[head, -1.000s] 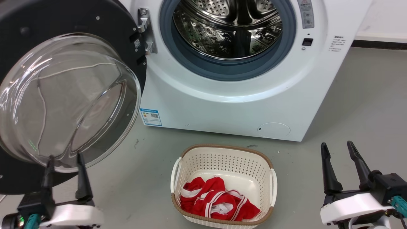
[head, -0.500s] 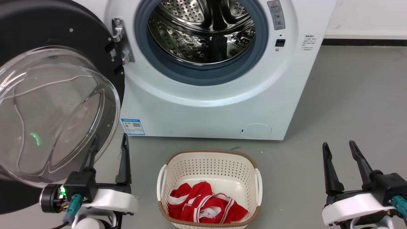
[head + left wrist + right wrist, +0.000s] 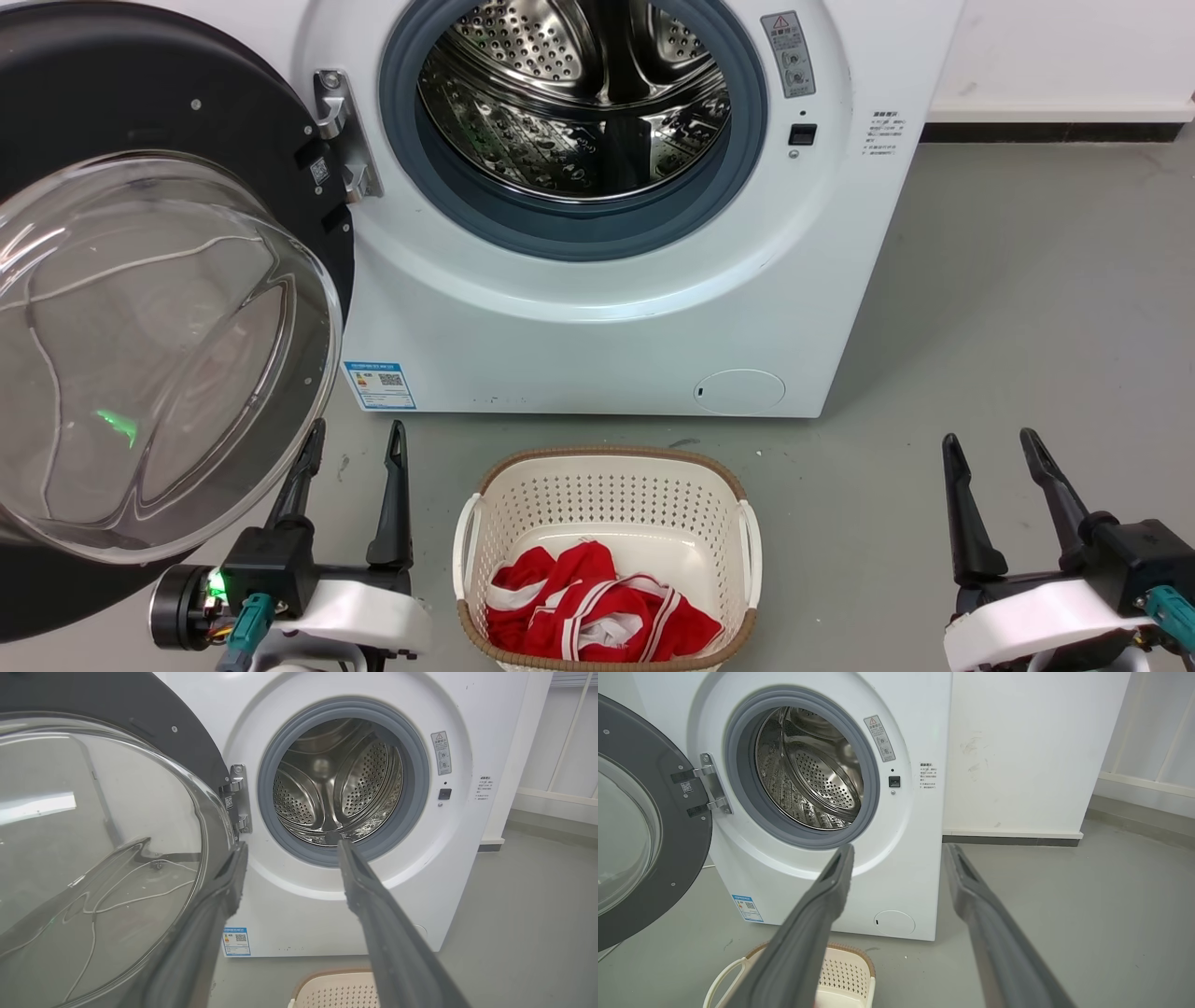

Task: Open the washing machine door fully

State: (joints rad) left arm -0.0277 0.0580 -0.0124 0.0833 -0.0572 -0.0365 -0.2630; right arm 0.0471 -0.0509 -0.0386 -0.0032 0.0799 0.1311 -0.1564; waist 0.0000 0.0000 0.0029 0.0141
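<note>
Black and glossy, the washing machine door (image 3: 187,103) stands swung wide open at the left of the head view. Its clear glass bowl (image 3: 159,355) bulges toward me, and it is hinged beside the steel drum (image 3: 574,103). My left gripper (image 3: 357,429) sits at lower left, fingers spread and empty, just beside the bowl's lower rim. My right gripper (image 3: 988,437), at lower right, is likewise spread and holds nothing. Between them, a white basket (image 3: 607,459) holds red cloth (image 3: 588,611).

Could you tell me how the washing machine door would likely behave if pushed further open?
The washing machine door would probably swing rigidly on its metal hinge. Its glass bowl looks smooth and curved, so a push there might slip.
</note>
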